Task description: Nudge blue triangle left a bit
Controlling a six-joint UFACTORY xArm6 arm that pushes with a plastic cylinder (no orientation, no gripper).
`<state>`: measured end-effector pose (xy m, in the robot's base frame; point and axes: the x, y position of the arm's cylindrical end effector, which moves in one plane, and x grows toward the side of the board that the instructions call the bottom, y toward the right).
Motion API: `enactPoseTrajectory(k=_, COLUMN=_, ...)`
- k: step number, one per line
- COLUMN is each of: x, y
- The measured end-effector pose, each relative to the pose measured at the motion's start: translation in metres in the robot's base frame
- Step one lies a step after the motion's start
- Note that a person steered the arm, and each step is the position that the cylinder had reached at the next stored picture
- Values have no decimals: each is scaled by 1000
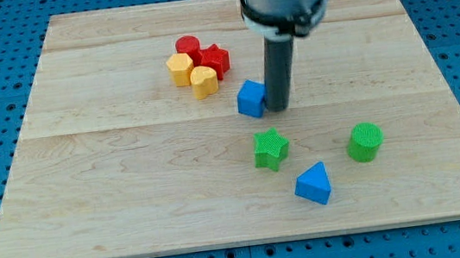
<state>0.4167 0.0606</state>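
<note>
1. Blue triangle, a small blue plastic prism (314,184), lies in the lower right-centre of the frame, near the view's bottom edge of the pale wooden board (117,203); nothing is touching it.
2. The arm has no fingers to open or close: it ends in a straight dark rod whose tip (279,107) rests just above the frame's centre, well apart from the triangle.
3. The tip stands against the right side of a small blue cube (251,99), seemingly touching it, so it is placed for the wrong block.
4. To nudge the triangle left, the tip would likely need to go round to the triangle's right side, between it and the green plastic cylinder (365,142).
5. A green star-shaped block (271,149) sits just up and left of the triangle, so only a short push seems safe.
6. Further out, upper left of centre, a red cylinder (187,45), a red star (214,59), a yellow hexagon (180,69) and a yellow heart-like block (203,81) cluster together, clear of the work.
</note>
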Motion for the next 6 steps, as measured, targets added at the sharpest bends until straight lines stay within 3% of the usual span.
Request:
enactPoseTrajectory(k=1, x=-18, y=21)
enactPoseTrajectory(k=2, x=2, y=155)
enactPoseTrajectory(k=3, x=80, y=234)
enactPoseTrajectory(k=5, x=98, y=132)
enactPoseTrajectory(k=6, x=123, y=110)
